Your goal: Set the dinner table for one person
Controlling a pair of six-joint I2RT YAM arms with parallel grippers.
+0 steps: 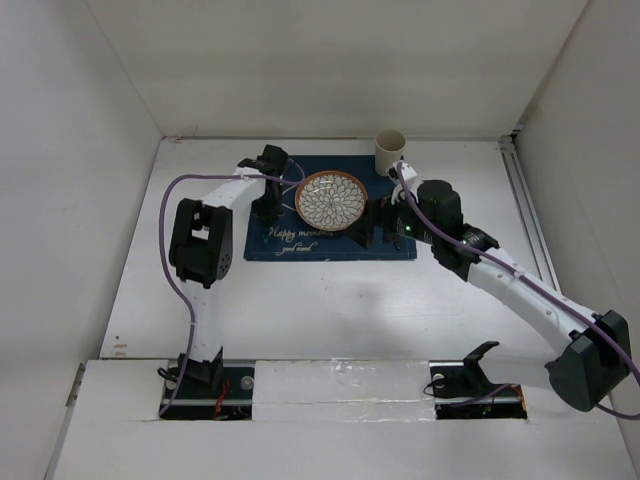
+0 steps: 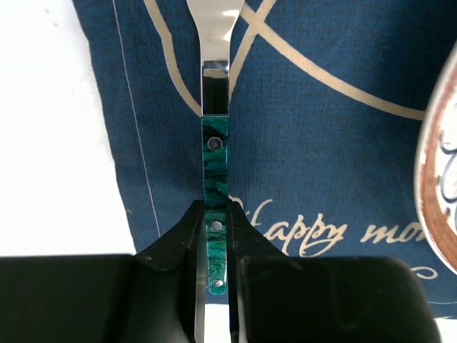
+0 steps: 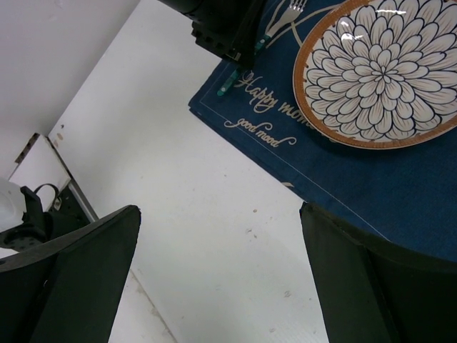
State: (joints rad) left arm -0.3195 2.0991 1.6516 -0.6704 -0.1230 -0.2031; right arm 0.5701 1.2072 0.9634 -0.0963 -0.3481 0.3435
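White table (image 1: pixel 330 300) carries a navy placemat (image 1: pixel 340 245). Over the mat, left of the plate (image 1: pixel 331 199), the left gripper (image 2: pixel 214 236) clamps the fork (image 2: pixel 215 143) by its green handle. The fork runs near-to-far, tines toward the far wall. The right gripper (image 3: pixel 220 214) gapes, holding nothing.

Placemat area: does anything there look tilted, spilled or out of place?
Nothing stands out. The plate lies flat on the placemat, the mug stands upright at its far right corner, and the left gripper holds the fork straight beside the plate.
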